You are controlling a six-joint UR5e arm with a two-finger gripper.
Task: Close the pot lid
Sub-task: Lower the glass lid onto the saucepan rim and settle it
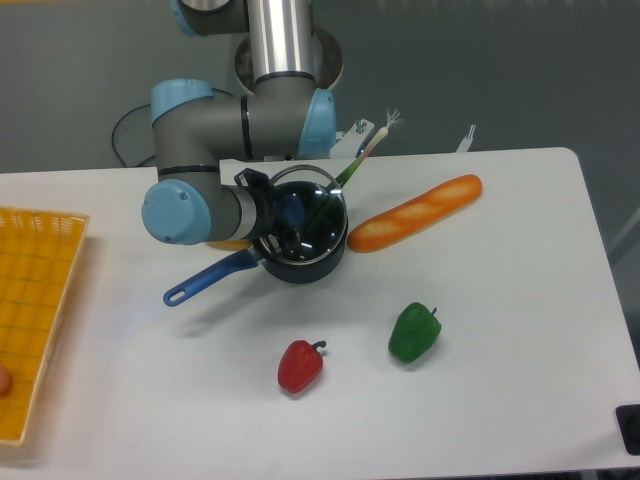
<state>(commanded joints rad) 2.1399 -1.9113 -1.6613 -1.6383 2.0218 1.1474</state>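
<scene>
gripper [285,215] low over the pot [305,262], pinching the blue knob of the glass lid [312,222]. lid tilted, resting over the pot's mouth, not flat. pot mid-table, blue handle [205,279] pointing left-front. baguette [415,212] just right, green pepper [414,333] and red pepper [300,366] nearer front.

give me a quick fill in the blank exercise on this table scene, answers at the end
1. The pepper nearest the front edge of the table is ____.
2. The pot has a long handle coloured ____.
3. The baguette lies to the ____ of the pot in the picture.
4. The tray at the left edge is ____.

Missing words: red; blue; right; yellow
</scene>
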